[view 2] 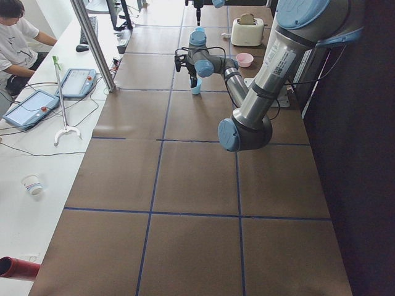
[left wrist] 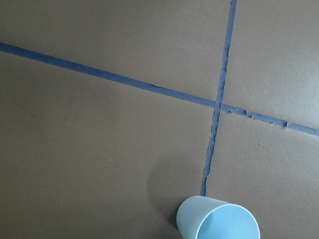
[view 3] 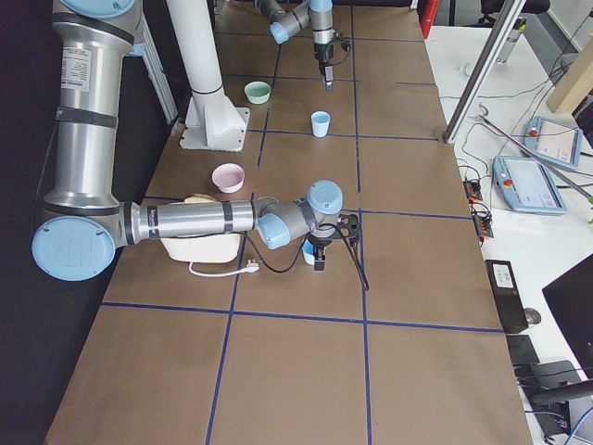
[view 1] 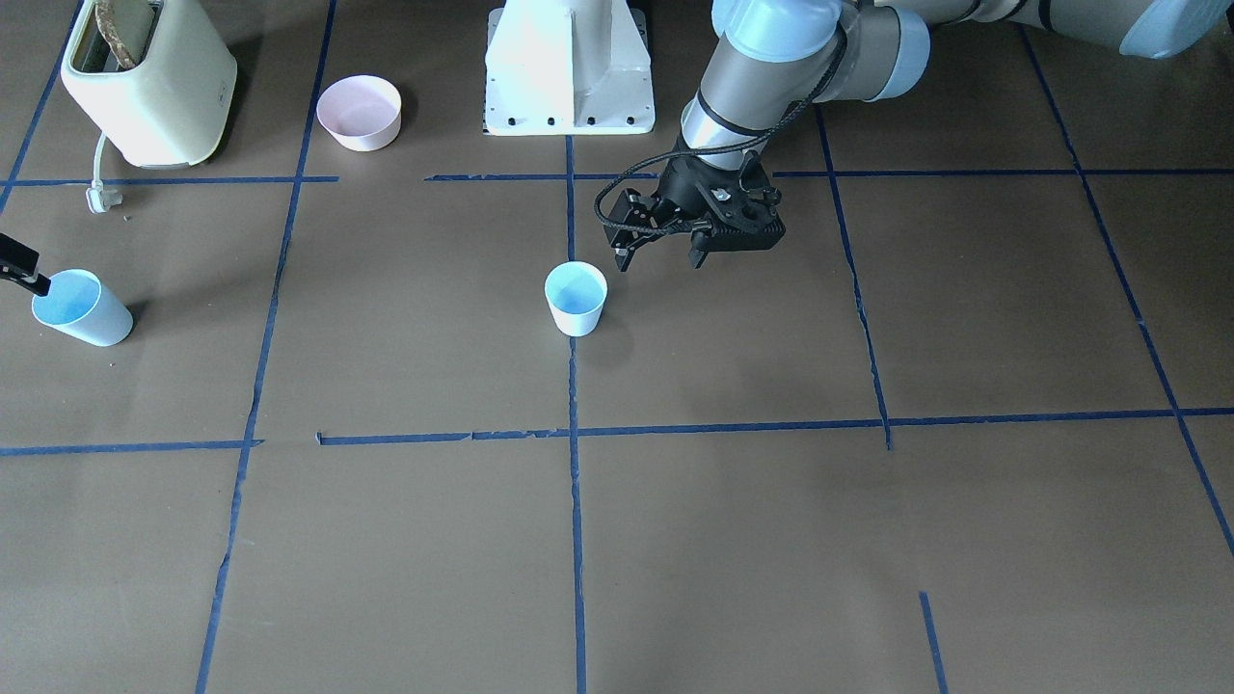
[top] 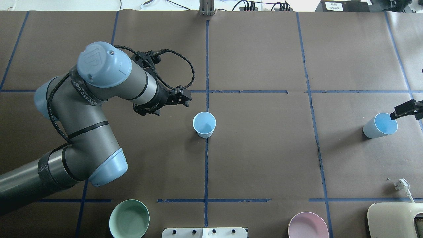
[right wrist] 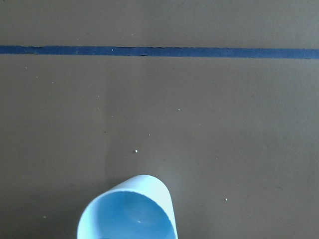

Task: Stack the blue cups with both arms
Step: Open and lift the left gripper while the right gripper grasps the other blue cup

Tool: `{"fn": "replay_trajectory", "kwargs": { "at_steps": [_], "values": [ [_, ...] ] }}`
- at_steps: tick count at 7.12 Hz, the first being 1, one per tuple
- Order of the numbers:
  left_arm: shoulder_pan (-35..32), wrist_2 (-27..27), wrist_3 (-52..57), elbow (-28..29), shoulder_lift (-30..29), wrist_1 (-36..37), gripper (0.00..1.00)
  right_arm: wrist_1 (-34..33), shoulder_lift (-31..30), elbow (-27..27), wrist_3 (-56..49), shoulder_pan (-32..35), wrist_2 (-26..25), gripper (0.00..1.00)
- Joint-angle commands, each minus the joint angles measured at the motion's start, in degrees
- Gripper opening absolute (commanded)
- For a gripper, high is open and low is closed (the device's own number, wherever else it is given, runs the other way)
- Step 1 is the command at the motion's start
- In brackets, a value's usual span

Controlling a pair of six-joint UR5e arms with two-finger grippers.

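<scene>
One blue cup [view 1: 576,298] stands upright near the table's middle, on a blue tape line; it also shows in the overhead view [top: 204,124] and at the bottom of the left wrist view [left wrist: 218,220]. My left gripper [view 1: 660,258] hovers just beside it toward the robot, jaws open and empty. The second blue cup [view 1: 79,306] is at the table's end on my right side [top: 380,125]. My right gripper [top: 401,111] is at its rim, mostly cut off by the frame edge. It does not grip the cup. That cup fills the bottom of the right wrist view [right wrist: 128,209].
A pink bowl [view 1: 359,112] and a cream toaster [view 1: 145,82] with its loose plug [view 1: 99,198] stand near the robot's white pedestal [view 1: 569,67]. A mint-green bowl [top: 129,218] sits on the left side by the base. An operator sits beyond the table.
</scene>
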Motion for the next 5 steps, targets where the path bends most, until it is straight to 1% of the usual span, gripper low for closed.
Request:
{"fn": "replay_trajectory", "kwargs": {
  "at_steps": [1,3,5],
  "values": [
    [0.0,0.0,0.0,-0.1,0.2,0.0,1.00,0.3,0.6,-1.2,1.2,-1.0,0.0,0.98],
    [0.0,0.1,0.0,0.0,0.3,0.0,1.00,0.4,0.7,-3.5,1.1,-2.3,-0.1,0.98],
    [0.0,0.0,0.0,0.0,0.3,0.0,1.00,0.3,1.6,-5.0,1.2,-5.0,-2.4,0.97]
  ]
}}
